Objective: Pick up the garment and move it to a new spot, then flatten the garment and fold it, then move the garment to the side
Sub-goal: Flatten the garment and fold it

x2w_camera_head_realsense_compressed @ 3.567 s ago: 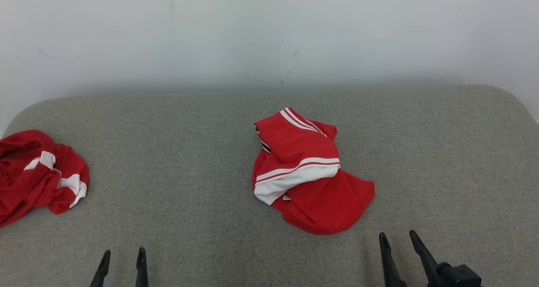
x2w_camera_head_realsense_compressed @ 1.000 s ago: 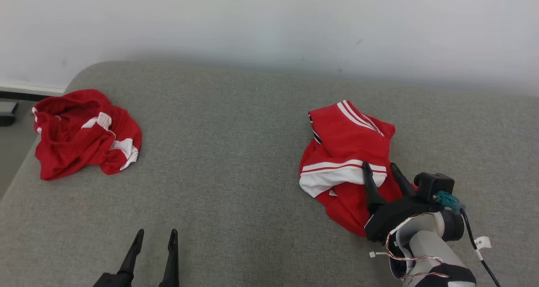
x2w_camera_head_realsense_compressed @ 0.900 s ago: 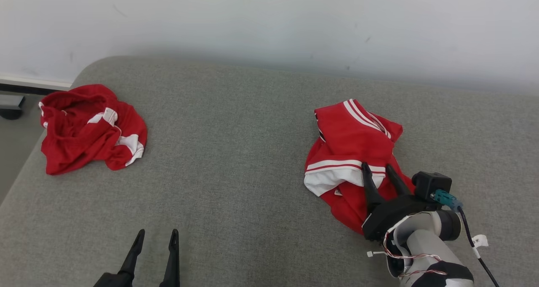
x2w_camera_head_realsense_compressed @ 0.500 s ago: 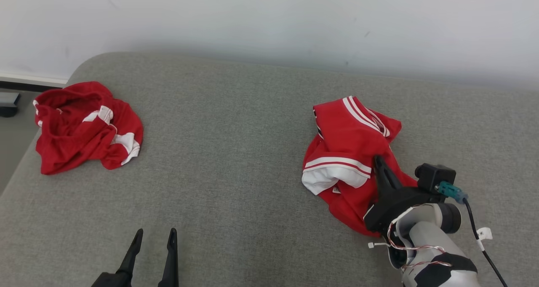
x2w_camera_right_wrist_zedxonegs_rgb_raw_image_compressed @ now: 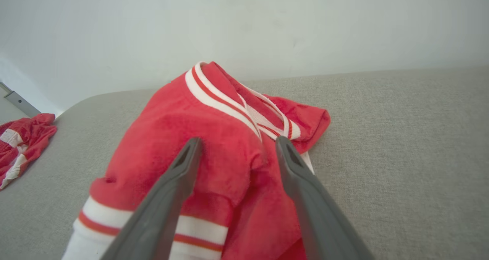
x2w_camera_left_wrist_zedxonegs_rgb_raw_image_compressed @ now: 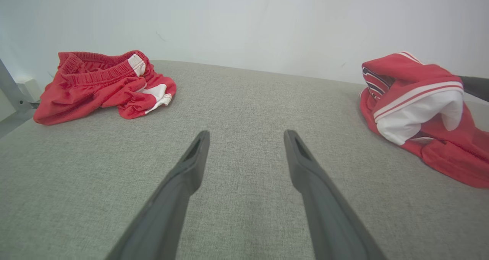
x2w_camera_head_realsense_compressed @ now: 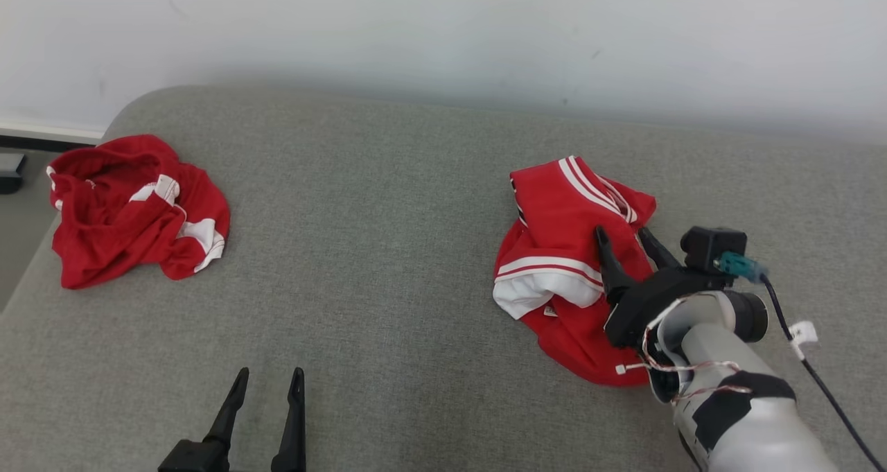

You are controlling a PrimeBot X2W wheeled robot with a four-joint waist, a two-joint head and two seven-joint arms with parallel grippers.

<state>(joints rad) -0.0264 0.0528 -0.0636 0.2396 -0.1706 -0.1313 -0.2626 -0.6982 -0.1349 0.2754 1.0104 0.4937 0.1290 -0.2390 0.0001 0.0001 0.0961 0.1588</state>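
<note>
Fingers of the right gripper [x2w_camera_head_realsense_compressed: 621, 233] stand spread, straddling a raised fold of the red garment [x2w_camera_head_realsense_compressed: 565, 205] with white stripes; whether they press into the cloth I cannot tell. The garment lies crumpled on the right half of the grey cushion [x2w_camera_head_realsense_compressed: 381, 250], and the pale forearm [x2w_camera_head_realsense_compressed: 734, 416] reaches in from the near right. Fingers of the left gripper [x2w_camera_head_realsense_compressed: 270, 376] are spread too, over bare cushion at the near left. A second red bundle [x2w_camera_head_realsense_compressed: 132, 208] sits at the far left edge, well apart.
</note>
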